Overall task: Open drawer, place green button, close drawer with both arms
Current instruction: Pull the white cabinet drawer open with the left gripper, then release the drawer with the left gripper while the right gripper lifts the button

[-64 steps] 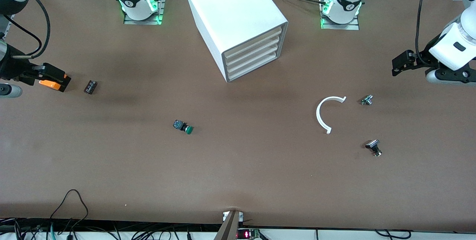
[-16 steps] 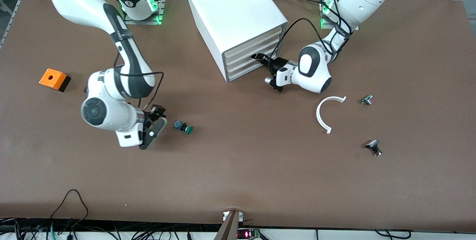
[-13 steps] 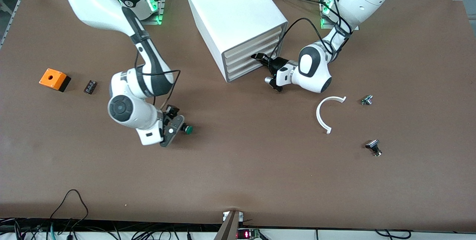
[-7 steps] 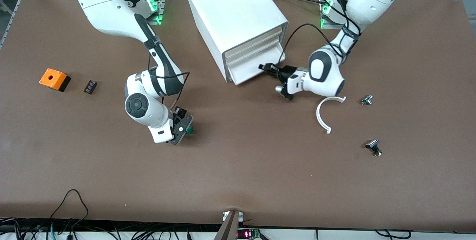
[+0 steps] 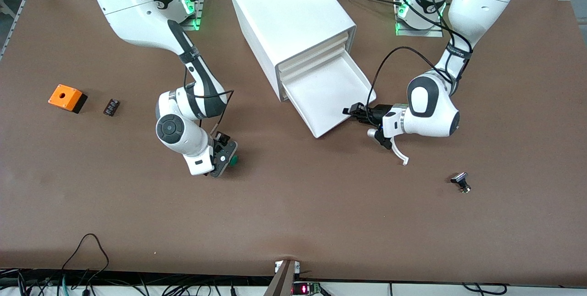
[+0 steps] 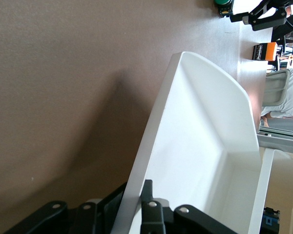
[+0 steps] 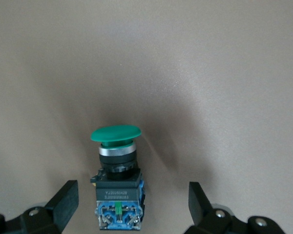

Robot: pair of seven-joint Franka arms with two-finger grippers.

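The drawer [image 5: 328, 97], the lowest one in the white cabinet [image 5: 289, 11], stands pulled far out, a shallow tray with nothing in it. My left gripper [image 5: 353, 113] is shut on the drawer's front wall [image 6: 195, 146], one finger inside and one outside. The button [image 7: 116, 180] lies on its side on the table, nearer to the front camera than the cabinet and toward the right arm's end. Its green cap [image 5: 234, 160] shows past my right gripper [image 5: 224, 156]. That gripper [image 7: 132, 200] is open, low at the table, its fingers [image 7: 66, 197] on either side of the blue-black body without touching it.
An orange box [image 5: 67, 97] and a small black part [image 5: 111, 107] lie toward the right arm's end. A white curved strip [image 5: 401, 154] pokes out from under my left hand. A black-and-silver part [image 5: 461, 182] lies nearer the front camera, toward the left arm's end.
My left gripper has drawn the lowest drawer out of the cabinet toward the front camera. My right gripper moved in over the button and now straddles it, still open.
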